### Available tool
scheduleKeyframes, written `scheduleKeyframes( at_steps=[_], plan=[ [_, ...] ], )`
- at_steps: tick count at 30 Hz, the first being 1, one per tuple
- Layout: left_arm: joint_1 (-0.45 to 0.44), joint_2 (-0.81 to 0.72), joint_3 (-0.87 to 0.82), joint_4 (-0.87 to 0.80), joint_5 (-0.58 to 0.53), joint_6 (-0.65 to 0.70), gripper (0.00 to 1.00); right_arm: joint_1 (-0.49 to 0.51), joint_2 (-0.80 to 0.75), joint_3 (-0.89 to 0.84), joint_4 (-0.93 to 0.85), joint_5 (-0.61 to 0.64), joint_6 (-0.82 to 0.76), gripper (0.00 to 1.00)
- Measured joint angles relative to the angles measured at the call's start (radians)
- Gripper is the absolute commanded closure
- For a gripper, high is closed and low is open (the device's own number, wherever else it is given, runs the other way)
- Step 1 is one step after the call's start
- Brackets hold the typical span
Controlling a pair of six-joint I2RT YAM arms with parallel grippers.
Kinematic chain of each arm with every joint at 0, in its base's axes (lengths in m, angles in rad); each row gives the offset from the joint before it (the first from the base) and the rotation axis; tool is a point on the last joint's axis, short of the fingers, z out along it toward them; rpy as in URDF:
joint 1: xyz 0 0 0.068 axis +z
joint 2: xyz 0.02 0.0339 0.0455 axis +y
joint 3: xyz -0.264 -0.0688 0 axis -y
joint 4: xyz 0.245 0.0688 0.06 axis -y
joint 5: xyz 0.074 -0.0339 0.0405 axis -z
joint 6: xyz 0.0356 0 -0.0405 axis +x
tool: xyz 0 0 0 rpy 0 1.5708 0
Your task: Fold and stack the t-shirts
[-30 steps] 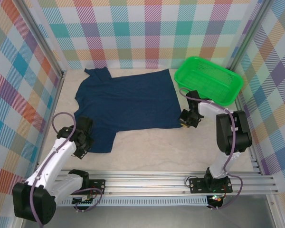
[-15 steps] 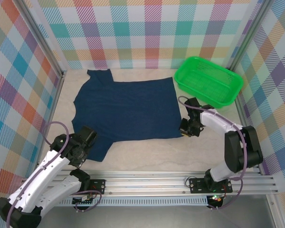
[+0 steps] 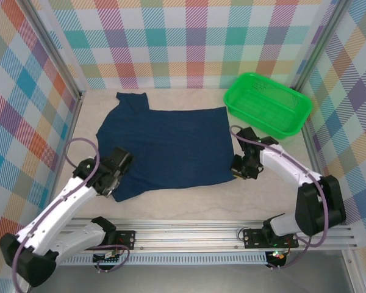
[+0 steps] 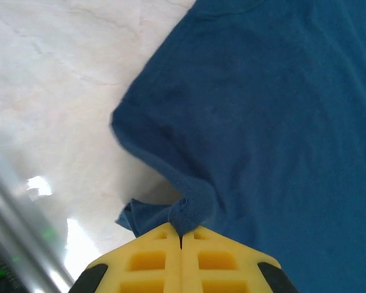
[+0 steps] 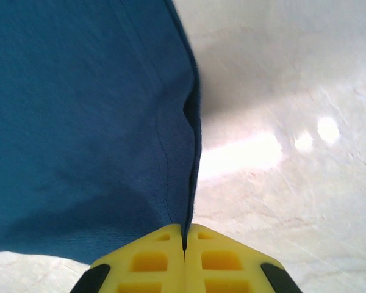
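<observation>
A dark navy t-shirt (image 3: 165, 143) lies spread on the pale table, plain side up, its collar toward the left. My left gripper (image 3: 111, 183) is shut on the near sleeve of the t-shirt (image 4: 280, 110); the cloth bunches right at the yellow fingertips (image 4: 165, 238). My right gripper (image 3: 240, 168) is shut on the near right corner of the hem (image 5: 189, 183), and the t-shirt (image 5: 79, 122) stretches away from it. Between the two grips the near edge is lifted slightly off the table.
A green mesh basket (image 3: 267, 102) stands at the back right, close beyond the right arm. Checkered walls enclose the table on three sides. An aluminium rail (image 3: 189, 235) runs along the near edge. Bare tabletop (image 3: 195, 198) lies between the shirt and the rail.
Both grippers have kept their hold and moved the t-shirt slightly toward the rail. The left gripper has risen; the near sleeve has drawn in under it.
</observation>
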State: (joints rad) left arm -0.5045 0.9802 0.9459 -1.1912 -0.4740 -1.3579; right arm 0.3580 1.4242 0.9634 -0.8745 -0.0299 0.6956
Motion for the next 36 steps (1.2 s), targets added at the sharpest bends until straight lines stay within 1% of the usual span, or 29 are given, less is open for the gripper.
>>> scheduleKeyframes(
  at_steps=[4, 7, 13, 16, 21, 26, 36],
  plan=[
    [0.137, 0.111, 0.039, 0.151, 0.084, 0.165, 1.00, -0.019, 0.097, 0.101, 0.005, 0.000, -0.003, 1.00],
    [0.204, 0.183, 0.103, 0.231, 0.132, 0.265, 1.00, -0.029, 0.156, 0.172, 0.005, 0.000, -0.004, 1.00],
    [0.280, 0.312, 0.237, 0.333, 0.200, 0.424, 1.00, -0.052, 0.246, 0.285, 0.001, 0.001, -0.016, 1.00],
    [0.312, 0.378, 0.290, 0.362, 0.216, 0.480, 1.00, -0.066, 0.285, 0.330, -0.006, 0.005, -0.024, 1.00],
    [0.366, 0.465, 0.360, 0.385, 0.219, 0.544, 1.00, -0.092, 0.354, 0.394, -0.010, 0.010, -0.031, 1.00],
    [0.391, 0.518, 0.414, 0.391, 0.208, 0.583, 1.00, -0.105, 0.414, 0.449, -0.011, 0.012, -0.031, 1.00],
    [0.441, 0.547, 0.432, 0.403, 0.161, 0.612, 1.00, -0.111, 0.491, 0.544, -0.011, 0.011, -0.031, 1.00]
  ],
)
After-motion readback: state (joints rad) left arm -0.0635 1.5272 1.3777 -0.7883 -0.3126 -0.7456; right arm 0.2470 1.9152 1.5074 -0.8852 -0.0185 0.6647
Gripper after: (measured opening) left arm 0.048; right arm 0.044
